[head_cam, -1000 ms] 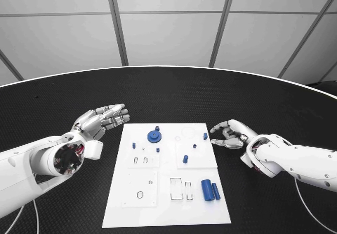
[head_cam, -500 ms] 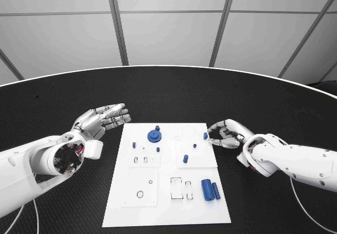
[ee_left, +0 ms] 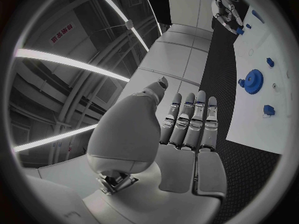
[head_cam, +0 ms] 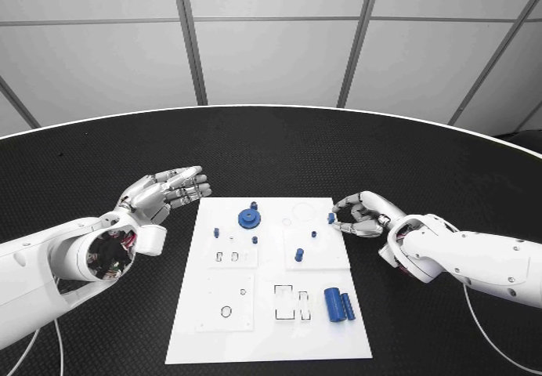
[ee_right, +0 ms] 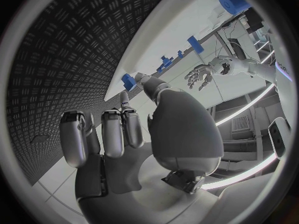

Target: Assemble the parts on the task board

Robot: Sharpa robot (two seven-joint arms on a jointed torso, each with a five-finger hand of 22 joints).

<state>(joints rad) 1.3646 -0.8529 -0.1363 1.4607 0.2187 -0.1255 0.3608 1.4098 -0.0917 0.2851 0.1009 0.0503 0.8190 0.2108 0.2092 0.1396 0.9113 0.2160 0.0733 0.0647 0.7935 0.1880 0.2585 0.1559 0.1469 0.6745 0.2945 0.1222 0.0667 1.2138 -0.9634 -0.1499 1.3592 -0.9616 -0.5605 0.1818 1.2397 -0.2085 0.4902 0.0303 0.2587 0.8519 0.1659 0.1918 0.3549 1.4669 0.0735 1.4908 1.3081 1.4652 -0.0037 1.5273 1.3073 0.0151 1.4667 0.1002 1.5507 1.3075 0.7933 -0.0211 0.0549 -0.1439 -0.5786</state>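
Peg (head_cam: 331,218) at board (head_cam: 265,341) edge: your right hand (head_cam: 362,217) reaching, nothing grasped yet. Next: pinch peg squarely. Left hand (head_cam: 166,190) released, idle.

Head view: bright, even light, sharp throughout – soft faint shadows under the arms on the black worktop (head_cam: 271,149) | task board (head_cam: 265,329) glared white, near washed out | wrist views: strong fisheye bending, dark vignette at rims – bright ceiling strip lights streaked across, near palms slightly soft
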